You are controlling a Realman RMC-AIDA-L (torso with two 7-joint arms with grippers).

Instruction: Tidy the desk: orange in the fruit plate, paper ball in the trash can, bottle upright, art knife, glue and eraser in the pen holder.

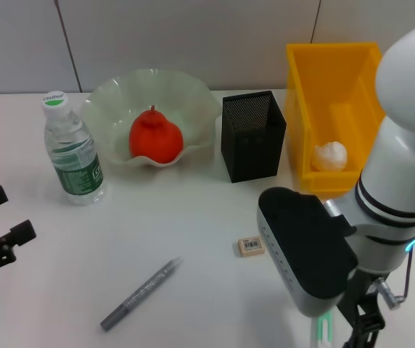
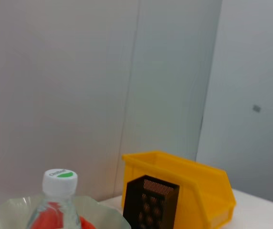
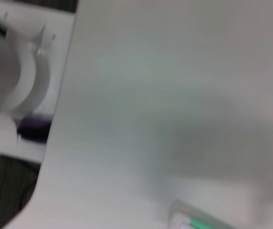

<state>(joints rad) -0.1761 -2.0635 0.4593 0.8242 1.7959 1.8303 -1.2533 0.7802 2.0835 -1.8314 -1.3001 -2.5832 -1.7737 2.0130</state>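
Note:
The orange (image 1: 155, 138) lies in the pale green fruit plate (image 1: 120, 90). The bottle (image 1: 73, 148) stands upright to the plate's left. The paper ball (image 1: 330, 156) lies inside the yellow trash can (image 1: 334, 80). The black mesh pen holder (image 1: 253, 134) stands between plate and can. The eraser (image 1: 251, 246) and the grey art knife (image 1: 141, 293) lie on the table. A white and green glue stick (image 1: 323, 333) lies at the front edge, just beside my right gripper (image 1: 363, 326); it also shows in the right wrist view (image 3: 198, 222). My left gripper (image 1: 4, 217) is open and empty at the left edge.
The white table (image 1: 193, 217) carries everything. My right arm's bulky wrist (image 1: 305, 246) hangs over the front right, close to the eraser. The left wrist view shows the bottle cap (image 2: 60, 179), pen holder (image 2: 151, 202) and trash can (image 2: 184, 181) against a wall.

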